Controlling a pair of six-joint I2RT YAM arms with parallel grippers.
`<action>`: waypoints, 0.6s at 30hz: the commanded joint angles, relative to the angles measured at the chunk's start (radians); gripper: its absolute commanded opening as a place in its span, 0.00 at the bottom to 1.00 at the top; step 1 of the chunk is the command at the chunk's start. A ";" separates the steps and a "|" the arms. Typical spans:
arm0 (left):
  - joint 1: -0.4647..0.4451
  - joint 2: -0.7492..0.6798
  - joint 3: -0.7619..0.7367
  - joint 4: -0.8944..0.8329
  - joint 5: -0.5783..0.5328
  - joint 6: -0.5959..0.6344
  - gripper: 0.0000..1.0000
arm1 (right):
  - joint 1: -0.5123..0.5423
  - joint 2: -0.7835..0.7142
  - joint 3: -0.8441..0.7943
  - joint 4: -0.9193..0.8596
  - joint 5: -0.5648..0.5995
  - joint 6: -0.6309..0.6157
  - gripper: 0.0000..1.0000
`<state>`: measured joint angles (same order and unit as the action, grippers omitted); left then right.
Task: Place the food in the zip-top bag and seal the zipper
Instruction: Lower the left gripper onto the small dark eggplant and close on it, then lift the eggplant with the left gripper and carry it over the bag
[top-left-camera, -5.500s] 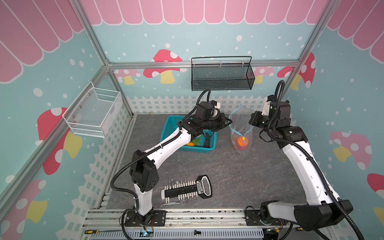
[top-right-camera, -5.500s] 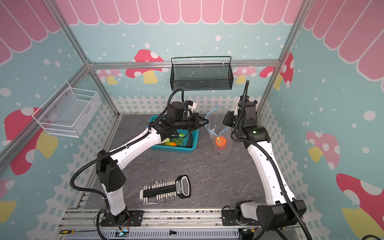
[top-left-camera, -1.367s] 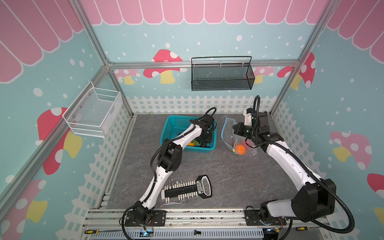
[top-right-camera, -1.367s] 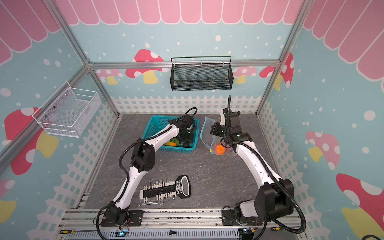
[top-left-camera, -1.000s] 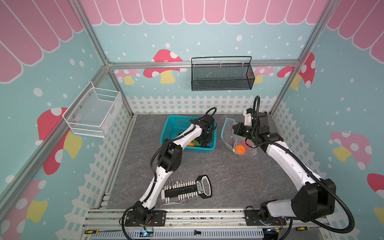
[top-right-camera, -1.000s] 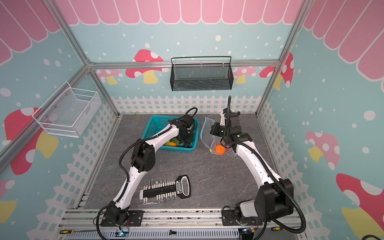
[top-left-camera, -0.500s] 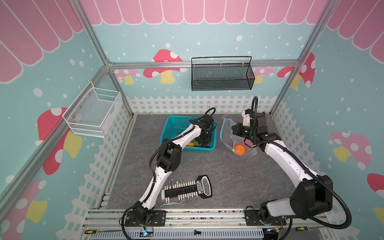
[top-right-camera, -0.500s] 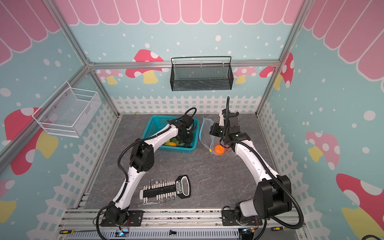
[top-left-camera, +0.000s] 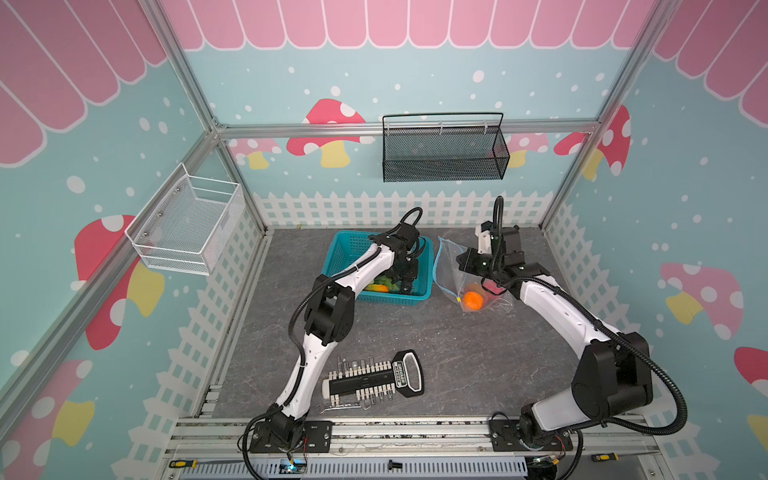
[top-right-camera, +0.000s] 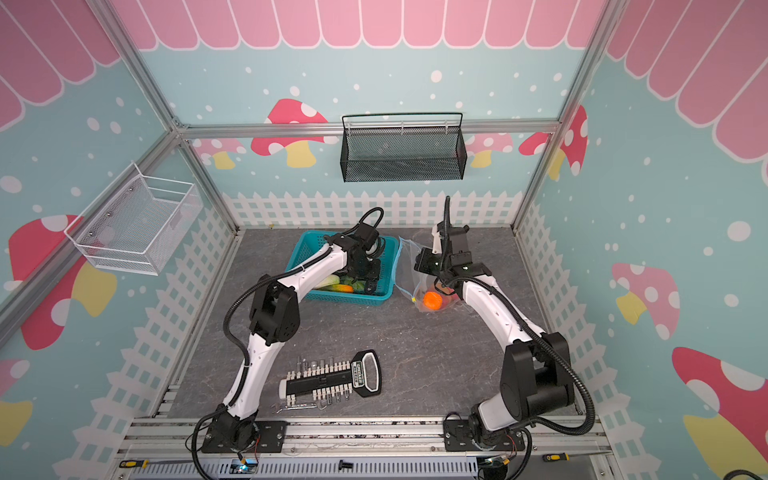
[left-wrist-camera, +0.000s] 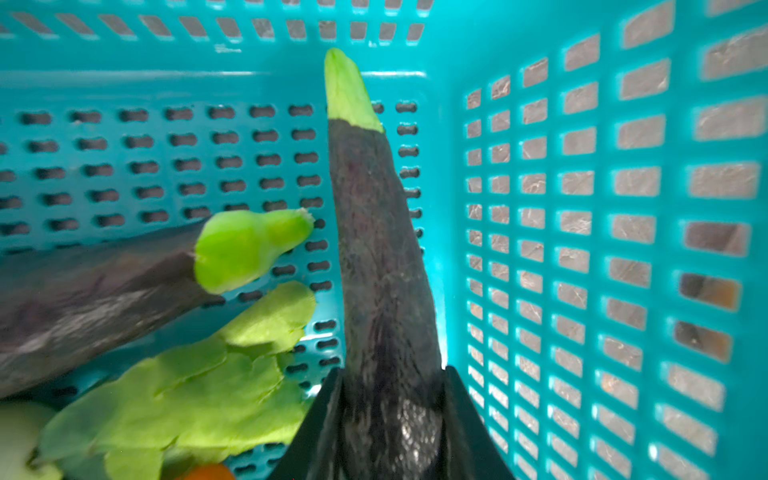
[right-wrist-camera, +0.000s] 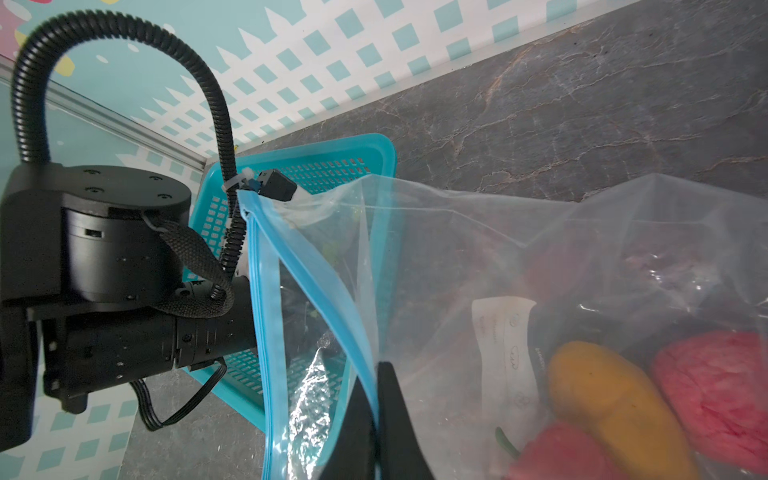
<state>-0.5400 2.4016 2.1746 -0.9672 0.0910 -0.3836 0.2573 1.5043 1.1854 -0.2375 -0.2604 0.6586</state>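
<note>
My left gripper is down inside the teal basket, shut on a dark purple eggplant with a green tip that points away along the basket's wall. Beside it lie another eggplant and a leafy green cabbage. The clear zip-top bag stands right of the basket with its mouth open. My right gripper is shut on one side of the blue zipper. Inside the bag lie yellow, pink and red food and, in both top views, an orange piece.
A black tool set with loose bits lies near the front of the grey table. On the back wall hangs a black mesh basket, on the left wall a white wire basket. A white picket fence lines the table's edges.
Since the oldest frames the left arm has dropped into the basket and the right arm has lowered the bag. Over the last second the left jaws closed a little on the eggplant.
</note>
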 joint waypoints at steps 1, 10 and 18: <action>0.012 -0.068 -0.052 0.036 0.024 -0.019 0.30 | 0.011 0.008 0.026 0.015 -0.005 0.012 0.01; 0.037 -0.164 -0.163 0.104 0.069 -0.063 0.29 | 0.025 0.008 0.023 0.020 0.000 0.017 0.01; 0.058 -0.337 -0.298 0.195 0.210 -0.158 0.29 | 0.026 0.026 0.061 0.009 0.016 0.009 0.01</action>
<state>-0.4858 2.1509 1.9106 -0.8330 0.2203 -0.4850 0.2779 1.5200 1.2110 -0.2314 -0.2558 0.6662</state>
